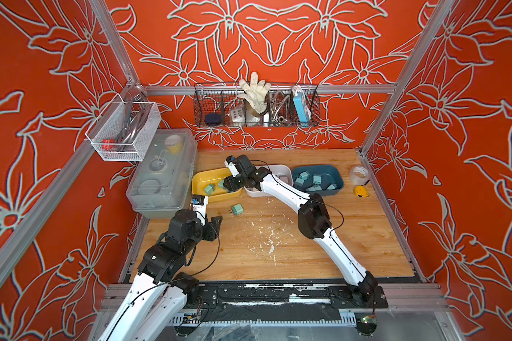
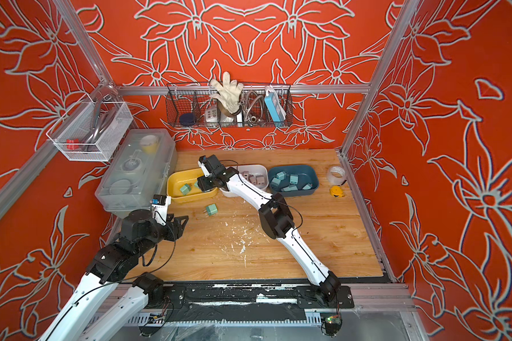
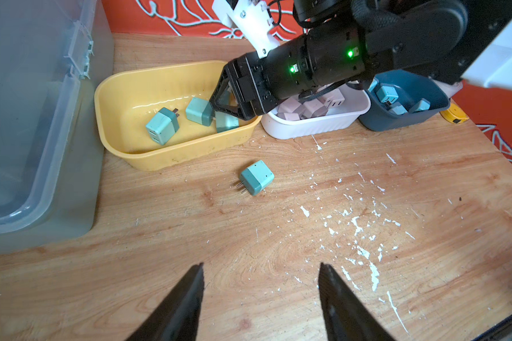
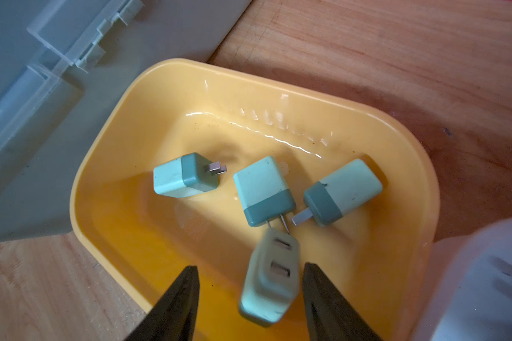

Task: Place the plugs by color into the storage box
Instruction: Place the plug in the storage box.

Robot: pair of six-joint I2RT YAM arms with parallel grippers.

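Plug (image 4: 269, 277) hangs loose between the right gripper's (image 4: 249, 265) parted jaws above the yellow bin (image 4: 101, 165); dropping, it could bounce off plugs (image 4: 263, 189) below; left gripper (image 3: 262, 264) gapes empty.

- Orange-red walls (image 1: 278, 35) printed with pale outlined flowers.
- Aluminium frame rails (image 1: 352, 88) along the edges.
- Wooden counter (image 1: 337, 236), flecked with white paint.
- Black wire basket (image 1: 207, 103) on the back wall; white mesh basket (image 1: 116, 147) on the side wall.
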